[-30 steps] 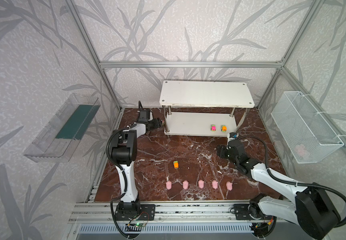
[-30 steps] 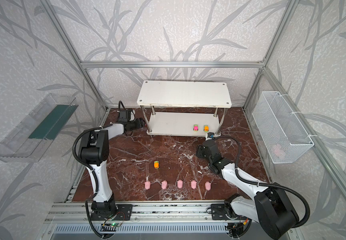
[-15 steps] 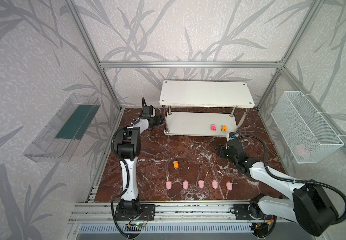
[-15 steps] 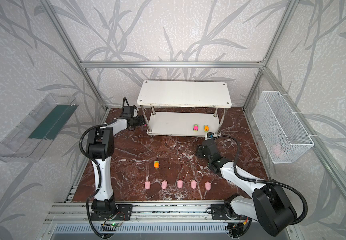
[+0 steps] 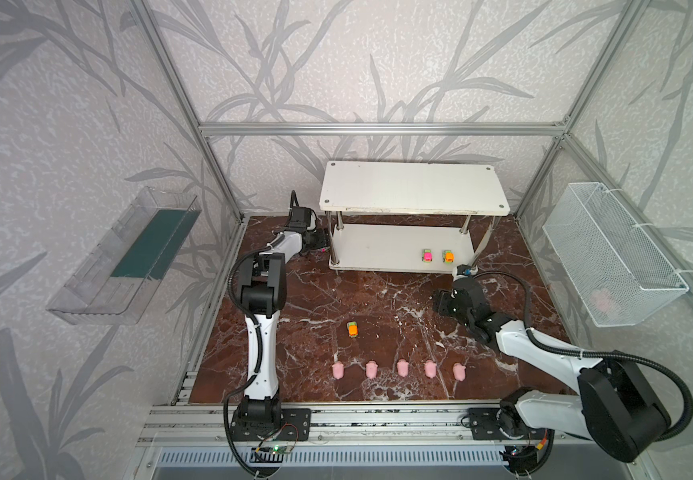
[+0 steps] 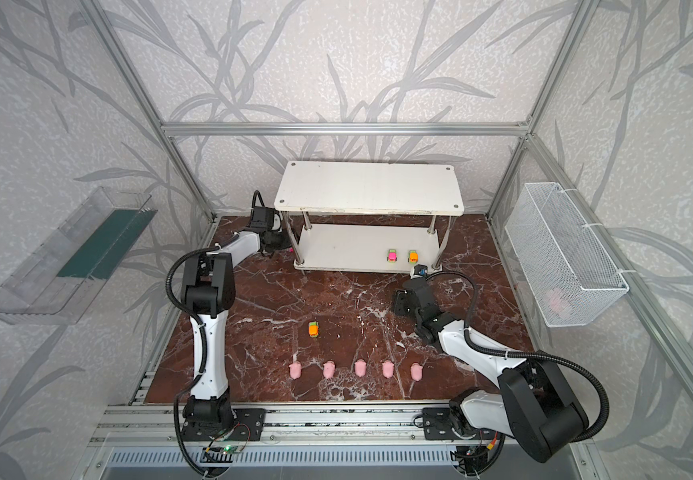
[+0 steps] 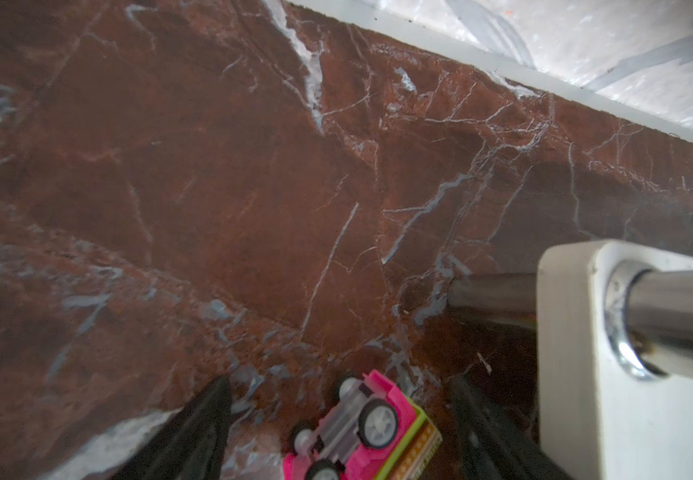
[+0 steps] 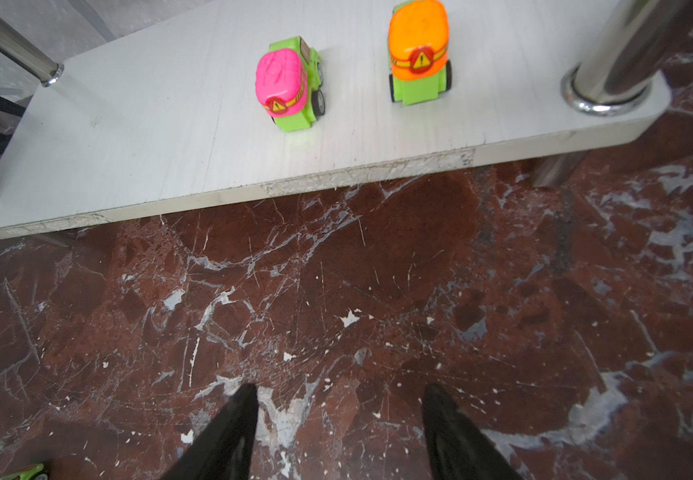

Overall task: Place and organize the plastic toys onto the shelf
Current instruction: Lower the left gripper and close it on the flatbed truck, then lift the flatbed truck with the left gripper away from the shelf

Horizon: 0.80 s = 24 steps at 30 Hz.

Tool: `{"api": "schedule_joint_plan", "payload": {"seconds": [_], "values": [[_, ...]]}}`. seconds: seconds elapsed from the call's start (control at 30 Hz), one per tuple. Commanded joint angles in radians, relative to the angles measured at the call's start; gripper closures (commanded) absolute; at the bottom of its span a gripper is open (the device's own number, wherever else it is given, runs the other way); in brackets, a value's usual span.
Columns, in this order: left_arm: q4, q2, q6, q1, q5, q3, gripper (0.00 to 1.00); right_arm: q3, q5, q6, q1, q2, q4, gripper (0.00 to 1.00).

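The white two-tier shelf (image 5: 413, 191) stands at the back. A pink toy car (image 8: 288, 89) and an orange one (image 8: 419, 50) sit on its lower tier (image 8: 128, 124). Another pink car (image 7: 357, 428) lies on its side on the marble floor by the shelf's left end. It is between the spread fingers of my left gripper (image 7: 340, 386), which is open and not touching it. An orange car (image 5: 352, 329) stands mid-floor. Several pink pigs (image 5: 402, 368) line the front. My right gripper (image 8: 338, 395) is open and holds nothing, low over the floor before the shelf.
A chrome shelf post (image 7: 669, 311) and the lower tier's corner (image 7: 577, 374) are close beside my left gripper. A clear plastic tray (image 5: 128, 257) hangs on the left wall. A wire mesh basket (image 5: 611, 253) hangs on the right wall with something pink inside.
My left gripper has shifted a little toward the shelf's left end. The right arm has hardly moved. The toys stay where they were.
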Motion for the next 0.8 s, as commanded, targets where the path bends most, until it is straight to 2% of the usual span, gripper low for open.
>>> {"api": "schedule_joint_plan", "payload": {"seconds": [0.0,0.37,0.47,0.77], "values": [[-0.106,0.032,0.032,-0.017,-0.002,0.017,0.23,0.029,-0.009,0.016,-0.006,0.012,0.018,0.36],[-0.169,0.002,0.032,-0.028,-0.031,-0.031,0.41,0.033,-0.023,0.02,-0.009,0.022,0.029,0.36],[-0.184,0.002,0.029,-0.029,-0.036,-0.028,0.48,0.028,-0.025,0.023,-0.009,0.015,0.029,0.36],[-0.215,-0.045,0.01,-0.032,-0.052,-0.081,0.53,0.026,-0.023,0.018,-0.011,-0.017,0.018,0.37]]}}
